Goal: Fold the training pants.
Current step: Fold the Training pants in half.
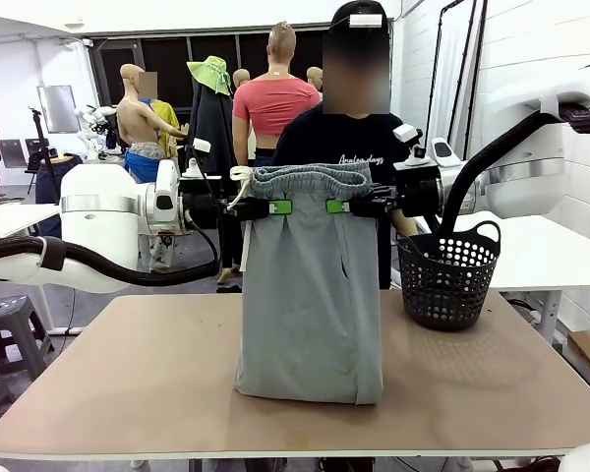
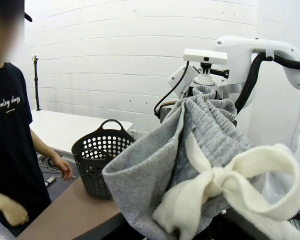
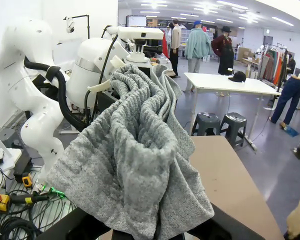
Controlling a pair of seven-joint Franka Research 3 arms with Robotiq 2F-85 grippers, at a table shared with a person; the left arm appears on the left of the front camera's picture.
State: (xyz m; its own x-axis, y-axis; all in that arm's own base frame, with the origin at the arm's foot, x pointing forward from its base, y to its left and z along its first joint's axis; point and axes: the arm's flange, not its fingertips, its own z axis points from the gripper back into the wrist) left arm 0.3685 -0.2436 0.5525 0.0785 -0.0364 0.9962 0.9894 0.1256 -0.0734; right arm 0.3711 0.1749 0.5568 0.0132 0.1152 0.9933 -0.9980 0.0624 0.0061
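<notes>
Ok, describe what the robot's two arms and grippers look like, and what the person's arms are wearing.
Both arms are glossy white with rounded shells and thick black cables. The left arm has a silvery band at one joint. The left gripper and right gripper are black with bright green pads. The person wears a black short-sleeved T-shirt with white lettering.

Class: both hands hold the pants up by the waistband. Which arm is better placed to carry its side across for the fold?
Left, probably: the basket crowds the right hand; the left hand has bare table below.
</notes>
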